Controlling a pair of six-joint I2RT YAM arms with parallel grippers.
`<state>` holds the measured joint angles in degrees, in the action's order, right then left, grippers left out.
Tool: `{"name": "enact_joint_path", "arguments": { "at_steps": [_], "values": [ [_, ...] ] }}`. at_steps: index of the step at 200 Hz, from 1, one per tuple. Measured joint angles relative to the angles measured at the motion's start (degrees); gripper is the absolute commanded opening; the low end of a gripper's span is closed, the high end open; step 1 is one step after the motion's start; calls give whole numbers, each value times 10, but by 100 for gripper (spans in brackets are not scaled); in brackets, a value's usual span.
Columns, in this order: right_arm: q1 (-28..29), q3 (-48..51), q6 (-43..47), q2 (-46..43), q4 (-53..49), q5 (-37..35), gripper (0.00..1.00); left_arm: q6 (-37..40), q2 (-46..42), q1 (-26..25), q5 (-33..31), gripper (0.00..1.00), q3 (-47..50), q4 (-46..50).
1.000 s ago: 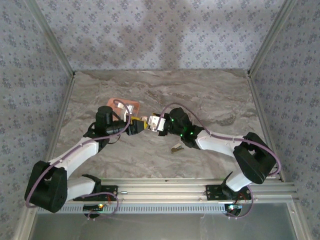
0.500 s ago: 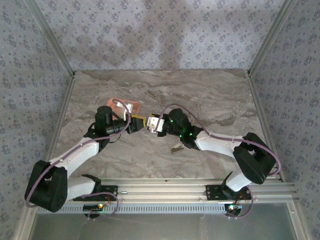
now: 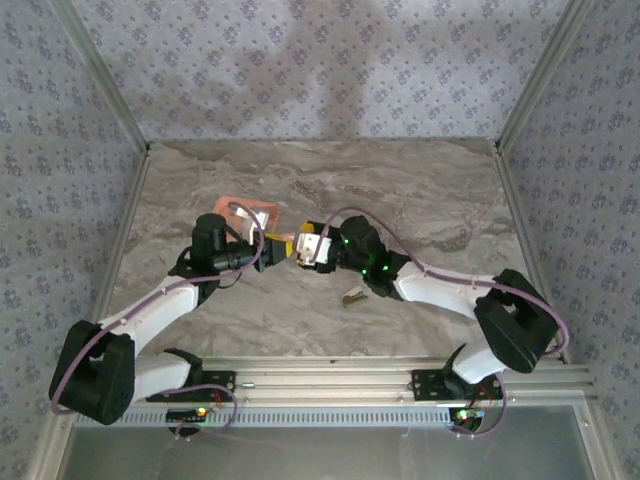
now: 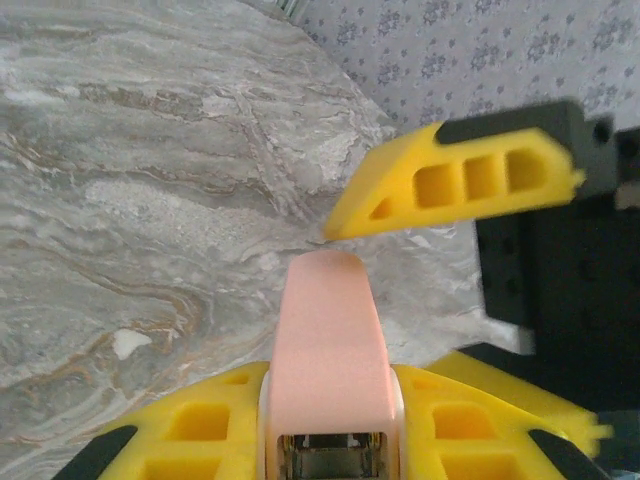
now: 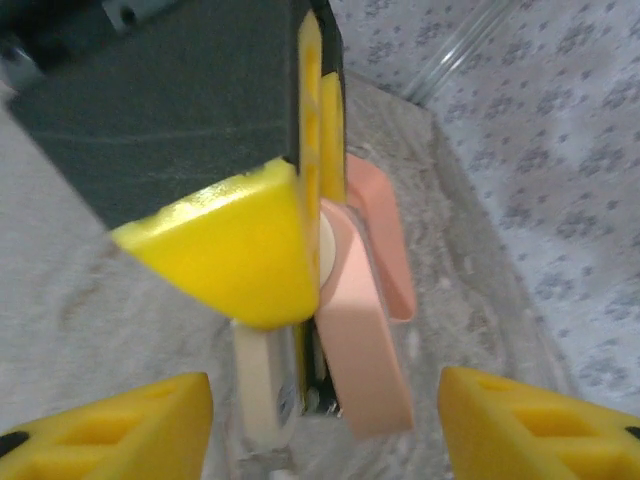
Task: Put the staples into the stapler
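Observation:
The pale pink-and-white stapler (image 4: 328, 345) hangs above the table, and my left gripper (image 4: 330, 378) is shut on its sides. In the right wrist view the stapler (image 5: 372, 345) is partly open, its pink cover apart from the white base (image 5: 262, 395), with a dark channel between. My right gripper (image 5: 325, 385) stands open around its end, both yellow fingers (image 5: 120, 425) clear of it. From above, the left gripper (image 3: 268, 248) and the right gripper (image 3: 298, 246) meet tip to tip. The staples are too small to make out; a small grey piece (image 3: 352, 296) lies on the table.
The salmon-orange square tray (image 3: 250, 211) sits just behind the left gripper, with pale bits inside. Patterned walls close in the marble table (image 3: 420, 190) on three sides. An aluminium rail (image 3: 340, 380) runs along the near edge.
My right gripper has opened and let go of the stapler. My left gripper has closed on it. Both arms stay close together at the middle of the table.

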<state>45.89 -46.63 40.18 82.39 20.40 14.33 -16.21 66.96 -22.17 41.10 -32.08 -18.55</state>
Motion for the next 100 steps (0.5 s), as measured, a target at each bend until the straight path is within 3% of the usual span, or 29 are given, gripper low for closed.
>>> {"name": "enact_joint_path", "arguments": {
  "at_steps": [63, 100],
  "values": [
    [-87, -52, -109, -42, -178, 201, 68, 236, -28, -14, 25, 4, -40, 122],
    [-88, -59, -142, -35, -202, 259, 68, 275, -37, -16, 55, 1, -34, 95]
  ]
}}
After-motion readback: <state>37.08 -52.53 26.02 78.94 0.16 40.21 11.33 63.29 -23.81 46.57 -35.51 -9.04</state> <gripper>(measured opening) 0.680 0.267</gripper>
